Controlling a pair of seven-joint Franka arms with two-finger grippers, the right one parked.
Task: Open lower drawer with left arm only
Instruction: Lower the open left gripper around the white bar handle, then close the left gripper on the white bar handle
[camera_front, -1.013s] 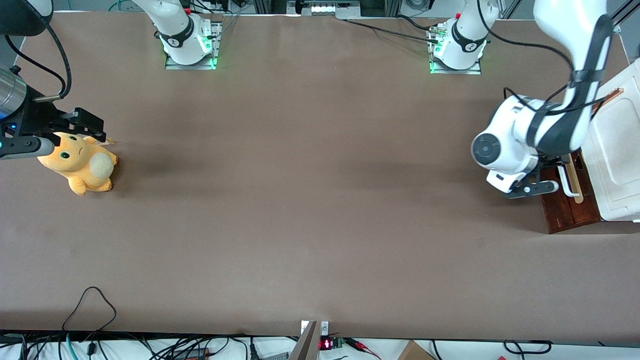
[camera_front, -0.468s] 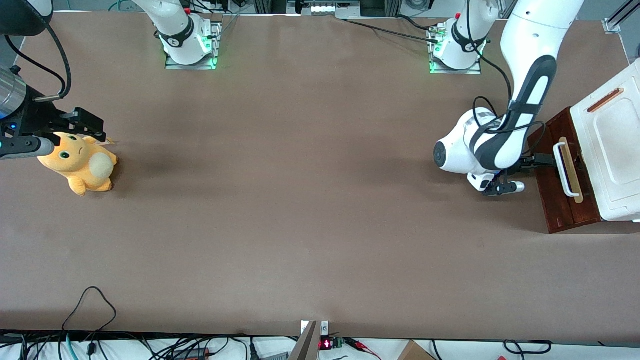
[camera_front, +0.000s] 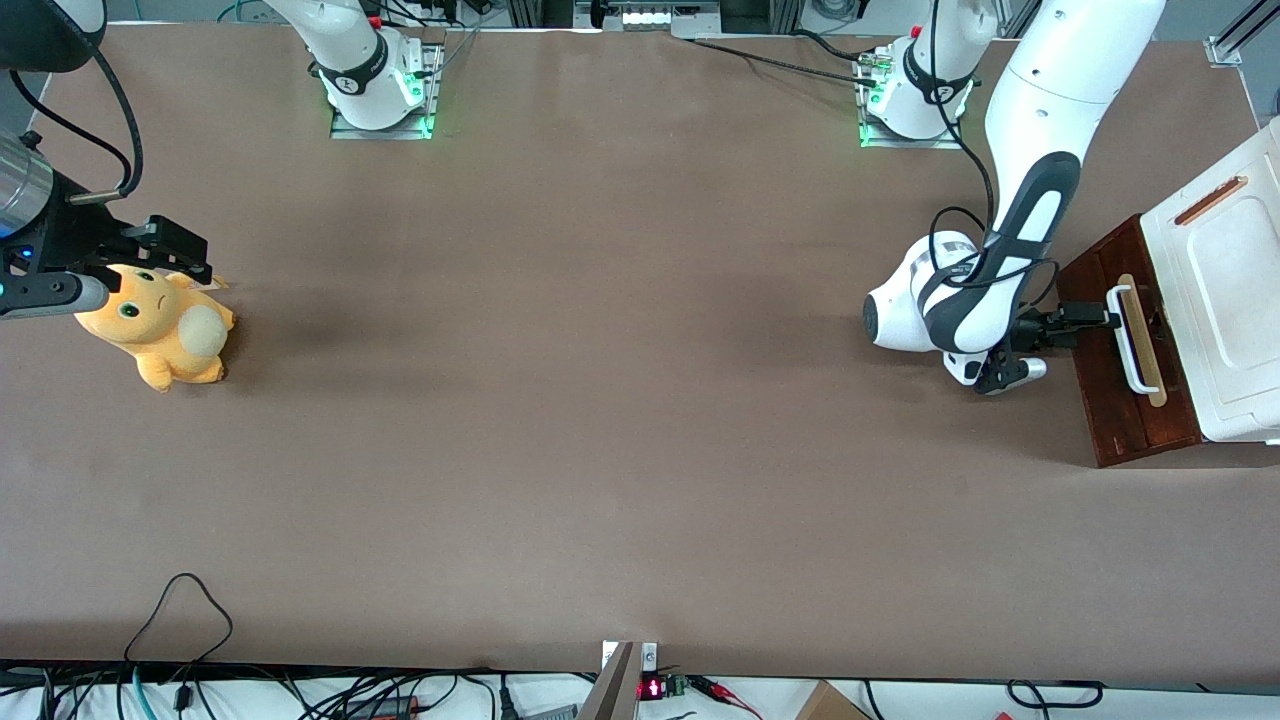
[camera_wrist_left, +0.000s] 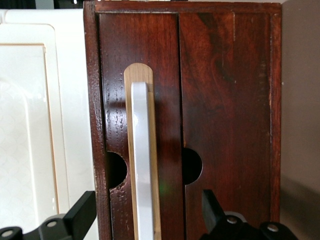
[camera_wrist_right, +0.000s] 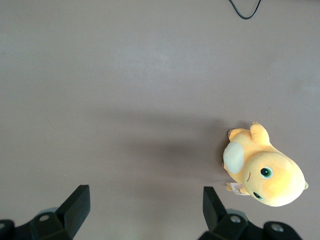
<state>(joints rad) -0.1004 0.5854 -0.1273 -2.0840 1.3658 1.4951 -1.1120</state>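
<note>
Facing the lower drawer (camera_wrist_left: 200, 100) at its 9 o'clock, the gripper (camera_wrist_left: 145, 220) hangs spread astride the handle (camera_wrist_left: 141, 160) — nothing grasped, pulling remains.

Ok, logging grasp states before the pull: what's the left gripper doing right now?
Left gripper: open, holding nothing, fingers straddling the white loop handle in front of the lower drawer.

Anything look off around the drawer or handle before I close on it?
Nothing stands out. The lower drawer front looks intact, its white loop handle straight on the pale strip. The gripper is open, fingers straddling the handle. The plush toy lies toward the parked arm's end.
</note>
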